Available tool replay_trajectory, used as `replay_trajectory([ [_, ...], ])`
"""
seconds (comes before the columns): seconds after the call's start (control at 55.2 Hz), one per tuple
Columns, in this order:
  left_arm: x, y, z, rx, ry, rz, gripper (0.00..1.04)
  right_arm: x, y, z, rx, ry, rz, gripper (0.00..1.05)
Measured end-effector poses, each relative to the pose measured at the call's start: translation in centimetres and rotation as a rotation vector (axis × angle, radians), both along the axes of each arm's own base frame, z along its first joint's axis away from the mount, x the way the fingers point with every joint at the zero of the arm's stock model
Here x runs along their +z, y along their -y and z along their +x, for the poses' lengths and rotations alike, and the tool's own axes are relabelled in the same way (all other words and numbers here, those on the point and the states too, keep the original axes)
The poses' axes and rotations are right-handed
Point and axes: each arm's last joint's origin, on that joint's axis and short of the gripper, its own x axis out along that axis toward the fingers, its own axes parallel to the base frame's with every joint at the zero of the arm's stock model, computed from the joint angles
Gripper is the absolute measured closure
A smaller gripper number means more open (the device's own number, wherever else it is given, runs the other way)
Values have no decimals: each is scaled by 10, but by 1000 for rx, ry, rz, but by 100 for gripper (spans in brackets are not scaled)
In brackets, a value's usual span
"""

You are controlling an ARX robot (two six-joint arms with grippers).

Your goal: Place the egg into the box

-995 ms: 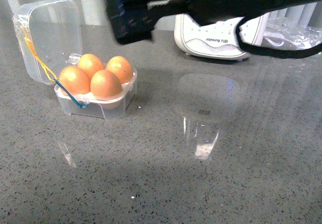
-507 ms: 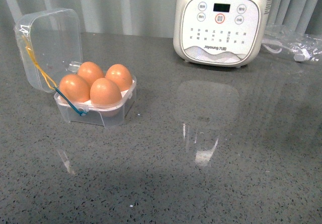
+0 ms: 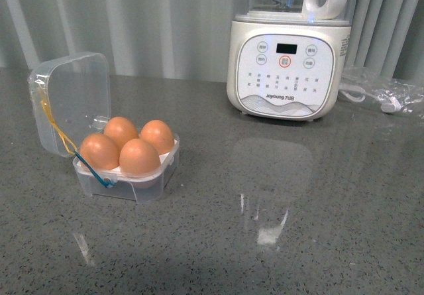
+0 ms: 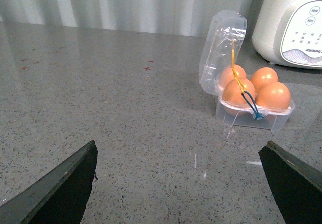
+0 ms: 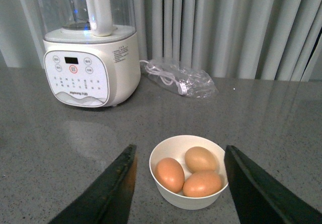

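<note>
The clear box (image 3: 126, 176) stands on the grey counter at the left, its hinged lid (image 3: 69, 103) upright and open. Several orange-brown eggs (image 3: 139, 156) fill its white tray. It also shows in the left wrist view (image 4: 254, 114), far ahead of my left gripper (image 4: 180, 151), which is open and empty above bare counter. My right gripper (image 5: 180, 148) is open and empty, its fingers on either side of a white bowl (image 5: 187, 202) that holds three more eggs (image 5: 170, 174). Neither gripper shows in the front view.
A large white blender base (image 3: 288, 69) with a clear jug stands at the back, also in the right wrist view (image 5: 90, 68). A clear plastic bag with a cord (image 3: 384, 93) lies at the back right. Grey curtains hang behind the counter.
The dark arm that crossed the top of the front view has gone out of it. The front view now takes in more of the blender. The box and its eggs have not moved.
</note>
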Motion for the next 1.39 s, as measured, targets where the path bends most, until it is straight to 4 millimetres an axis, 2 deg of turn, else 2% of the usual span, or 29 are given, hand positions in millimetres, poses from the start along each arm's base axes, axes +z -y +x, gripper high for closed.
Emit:
replay_trajectory([
  [0.109, 0, 0, 0, 0, 0, 0, 7, -13, -6, 0, 16, 0, -1, 72],
  [0.235, 0, 0, 0, -1, 0, 0, 7, -35, -14, 1, -18, -13, 0, 102],
  [0.362, 0, 0, 0, -1, 0, 0, 7, -45, -21, 1, 29, -9, -4, 101],
  [0.652, 0, 0, 0, 0, 0, 0, 7, -64, -21, 1, 24, -13, -3, 101],
  [1.068, 0, 0, 0, 0, 0, 0, 7, -77, -21, 1, 23, -10, -3, 101],
  [1.195, 0, 0, 0, 0, 0, 0, 7, -87, -21, 0, 23, -7, -4, 101],
  [1.394, 0, 0, 0, 0, 0, 0, 7, -88, -21, 0, 24, -6, -4, 101],
])
